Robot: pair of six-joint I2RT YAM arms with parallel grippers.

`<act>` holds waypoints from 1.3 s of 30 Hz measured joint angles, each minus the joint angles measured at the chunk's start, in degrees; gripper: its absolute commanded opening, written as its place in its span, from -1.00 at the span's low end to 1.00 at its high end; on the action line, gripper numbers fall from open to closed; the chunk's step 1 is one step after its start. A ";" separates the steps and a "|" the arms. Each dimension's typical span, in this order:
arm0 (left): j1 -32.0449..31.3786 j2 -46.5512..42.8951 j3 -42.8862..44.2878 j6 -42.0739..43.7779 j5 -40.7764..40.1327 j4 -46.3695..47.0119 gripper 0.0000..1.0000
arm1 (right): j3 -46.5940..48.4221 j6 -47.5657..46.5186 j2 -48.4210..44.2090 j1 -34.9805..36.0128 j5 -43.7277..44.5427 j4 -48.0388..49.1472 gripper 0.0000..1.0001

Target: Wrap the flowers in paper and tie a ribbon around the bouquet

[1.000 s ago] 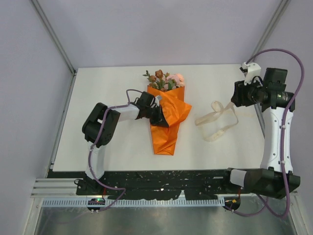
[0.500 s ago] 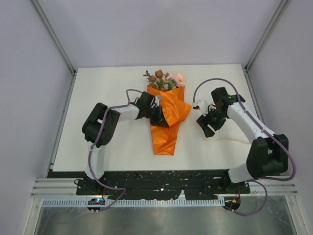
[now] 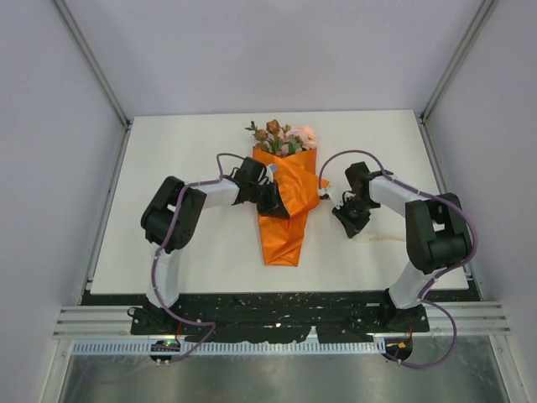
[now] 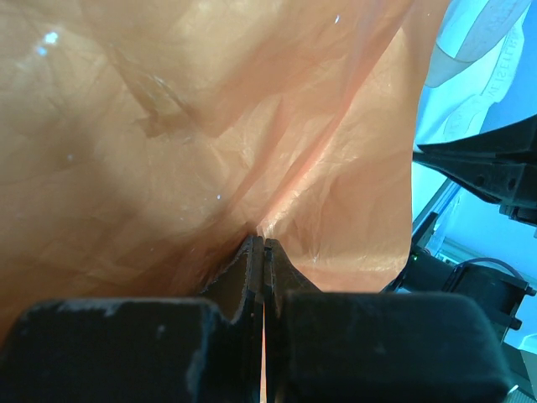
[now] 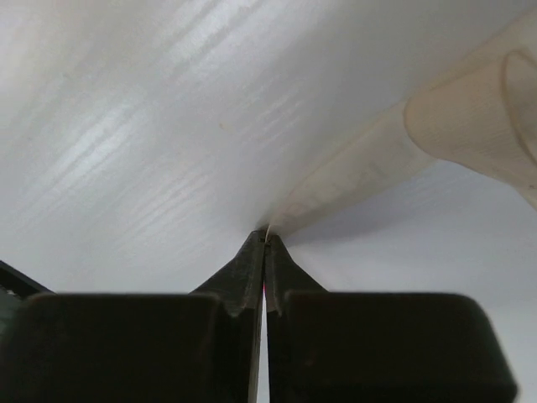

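Observation:
The bouquet (image 3: 285, 220) lies mid-table as an orange paper (image 4: 210, 126) cone, with the flowers (image 3: 281, 137) sticking out of its far, wide end. My left gripper (image 3: 274, 203) reaches in from the left and is shut on a fold of the paper; the wrist view shows its gripper tips (image 4: 258, 244) pinching the orange sheet. Just right of the cone, my right gripper (image 3: 345, 220) is down at the table. There its tips (image 5: 266, 238) are shut on one end of the cream ribbon (image 5: 361, 168). Another stretch of the ribbon (image 3: 382, 238) trails right along the table under that arm.
The white table (image 3: 193, 243) is bordered by a metal frame, with grey walls left, right and behind. The right arm's elbow (image 3: 432, 227) stands near the table's right side. A black rail with the arm bases runs along the near edge.
The right arm swung from the back right corner down to the table beside the bouquet, and its jaws opened, then shut on the ribbon. The left gripper and bouquet stayed put.

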 measured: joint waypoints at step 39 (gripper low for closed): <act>0.00 0.00 0.20 0.00 -0.09 -0.39 -1.00 | -1.33 68.13 10.75 -2.73 -34.18 39.63 0.19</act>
